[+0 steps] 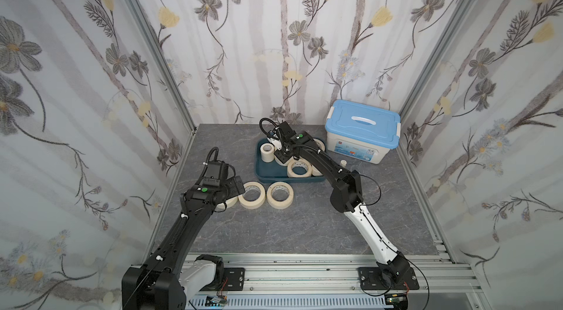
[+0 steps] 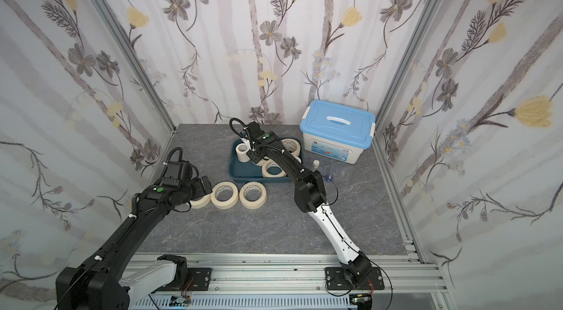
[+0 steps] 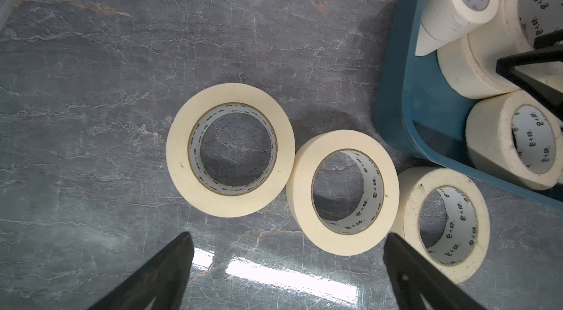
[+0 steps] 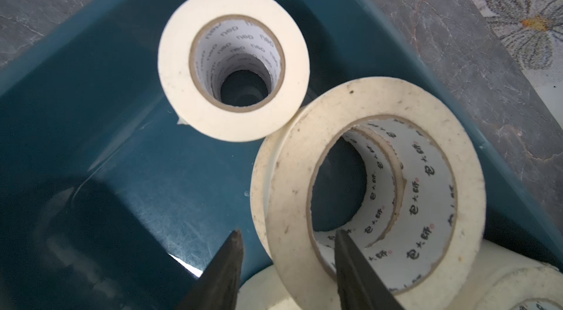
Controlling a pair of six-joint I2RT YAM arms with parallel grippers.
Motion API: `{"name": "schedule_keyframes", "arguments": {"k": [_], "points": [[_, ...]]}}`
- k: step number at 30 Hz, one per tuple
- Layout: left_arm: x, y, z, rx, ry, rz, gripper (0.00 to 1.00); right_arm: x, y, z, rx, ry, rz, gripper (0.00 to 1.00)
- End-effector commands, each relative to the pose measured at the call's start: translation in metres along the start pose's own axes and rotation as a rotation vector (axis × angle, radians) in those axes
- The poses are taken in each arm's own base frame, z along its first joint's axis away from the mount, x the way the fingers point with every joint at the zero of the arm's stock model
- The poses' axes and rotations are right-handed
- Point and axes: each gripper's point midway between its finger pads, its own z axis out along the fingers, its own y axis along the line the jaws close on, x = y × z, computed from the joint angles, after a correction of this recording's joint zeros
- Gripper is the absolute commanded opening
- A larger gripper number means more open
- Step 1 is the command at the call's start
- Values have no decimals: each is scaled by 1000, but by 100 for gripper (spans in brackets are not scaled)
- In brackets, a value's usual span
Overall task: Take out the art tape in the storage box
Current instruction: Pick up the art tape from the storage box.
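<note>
Inside the storage box (image 4: 91,128), the right gripper (image 4: 286,250) has one finger in the hole of a large art tape roll (image 4: 374,189) and one outside; the jaws stand narrow about its wall, but a firm grip cannot be told. This roll lies flat, hole upward, on another roll. A stack of small rolls (image 4: 233,63) stands just beside. The left gripper (image 3: 288,250), wide open, hovers over three rolls (image 1: 251,195) on the table (image 1: 304,226). A blue-lidded tub (image 1: 362,133) stands far right.
</note>
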Motion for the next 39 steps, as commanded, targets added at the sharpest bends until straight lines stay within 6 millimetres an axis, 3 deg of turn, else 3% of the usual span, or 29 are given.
{"name": "schedule_keyframes", "arguments": {"k": [1,20,39], "points": [[-4,2,-1,-19,-8,10,100,1,0,3,0,4,-20,46],[-5,5,-4,-36,-14,18,100,-2,4,-3,-33,-11,-41,26],[-9,2,-13,-15,-38,8,100,-29,-3,-66,-39,-92,30,19]]}}
